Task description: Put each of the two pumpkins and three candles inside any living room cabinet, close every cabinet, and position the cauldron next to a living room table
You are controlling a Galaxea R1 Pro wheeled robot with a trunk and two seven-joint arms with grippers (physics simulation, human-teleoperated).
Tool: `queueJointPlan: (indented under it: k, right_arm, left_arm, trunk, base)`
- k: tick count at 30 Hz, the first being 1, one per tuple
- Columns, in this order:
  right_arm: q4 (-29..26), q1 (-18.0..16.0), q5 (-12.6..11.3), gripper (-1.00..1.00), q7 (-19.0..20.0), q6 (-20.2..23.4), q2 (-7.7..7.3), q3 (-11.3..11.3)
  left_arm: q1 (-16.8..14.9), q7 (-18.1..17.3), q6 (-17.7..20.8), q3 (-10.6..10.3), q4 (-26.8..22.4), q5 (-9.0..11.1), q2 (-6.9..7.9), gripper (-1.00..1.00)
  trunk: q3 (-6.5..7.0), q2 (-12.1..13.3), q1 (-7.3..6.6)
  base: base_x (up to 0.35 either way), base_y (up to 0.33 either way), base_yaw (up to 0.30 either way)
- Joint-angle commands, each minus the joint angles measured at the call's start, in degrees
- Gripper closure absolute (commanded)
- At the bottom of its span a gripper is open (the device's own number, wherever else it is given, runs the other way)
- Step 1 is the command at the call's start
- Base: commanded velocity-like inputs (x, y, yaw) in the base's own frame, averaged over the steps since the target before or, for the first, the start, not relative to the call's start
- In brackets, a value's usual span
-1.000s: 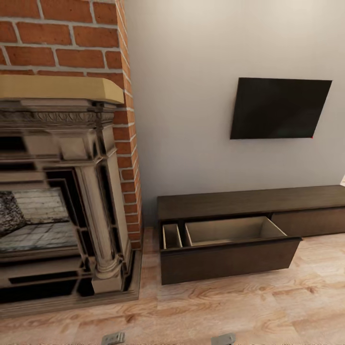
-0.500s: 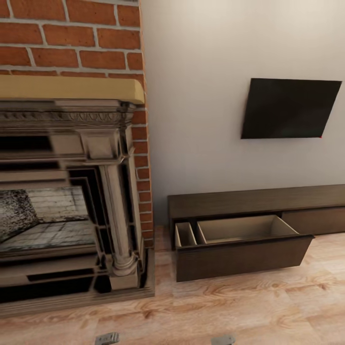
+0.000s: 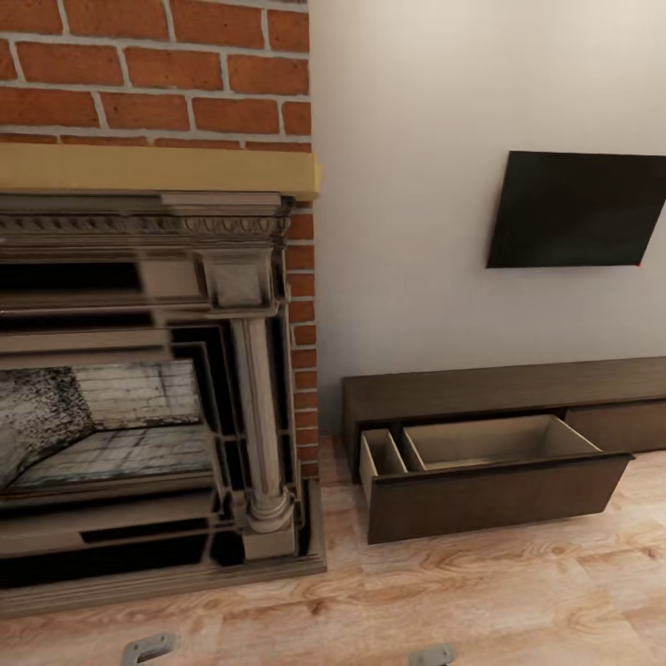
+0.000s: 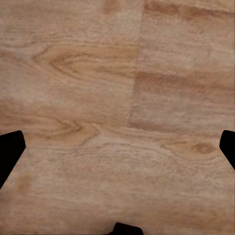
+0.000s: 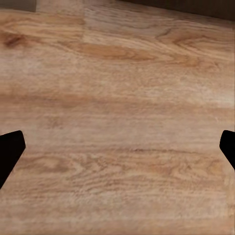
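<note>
Here the cabinet, a long low dark-brown TV unit, runs off the right edge of the head view, so its full length cannot be seen. One drawer stands pulled out at lower centre-right; its pale tan inside is split into two compartments, a narrow one at left and a wide one at right, and both look bare as far as the dark front lets one see. A second, shut drawer front sits to its right, partly cut by the frame.

One black wall-mounted television hangs at upper right, its right end cropped. One ornate grey fireplace fills the left half, topped by a tan mantel and red brick; its left part is cut off and the firebox interior is blurry.

Two small grey robot parts poke in at the bottom edge, too little to identify. In the left wrist view the left gripper shows dark fingertips spread far apart over bare planks; the right gripper is likewise spread wide, holding nothing.

The light wood-plank floor meets a plain pale wall
</note>
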Motion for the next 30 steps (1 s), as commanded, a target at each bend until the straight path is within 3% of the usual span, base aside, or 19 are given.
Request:
queueJointPlan:
  k: [1,7,10,26,30]
  right_arm:
    - [0.13,-0.06,-0.13,-1.0,-0.25,-0.2,0.03,0.16]
    - [0.12,-0.07,-0.13,-1.0,-0.25,-0.24,0.03,-2.9]
    - [0.12,-0.07,-0.13,-1.0,-0.25,-0.33,0.03,-3.31]
    - [0.12,-0.05,-0.13,-1.0,-0.25,-0.63,0.03,-3.67]
    - [0.12,-0.05,-0.13,-1.0,-0.25,-0.64,0.03,-3.68]
  left_arm:
    - [0.0,0.03,0.38,0.41,-0.1,-0.08,0.02,-1.0]
    - [-0.02,1.39,0.44,0.43,-0.12,-0.08,1.33,-1.0]
    - [-0.02,1.47,0.39,0.56,-0.04,-0.08,1.61,-1.0]
    - [-0.02,1.44,0.09,0.95,0.0,-0.11,1.68,-1.0]
    - [-0.02,1.45,0.09,0.89,0.0,-0.19,1.58,-1.0]
  trunk:
    - [-0.06,-0.03,-0.01]
    - [-0.06,-0.03,-0.01]
    - [-0.1,-0.03,-0.01]
    - [-0.55,-0.03,-0.01]
    - [-0.58,-0.03,-0.01]
  base:
    - [0.0,0.309,0.0]
    - [0.0,0.321,0.002]
    - [0.0,0.325,0.082]
    - [0.0,0.325,0.254]
    - [0.0,0.325,0.083]
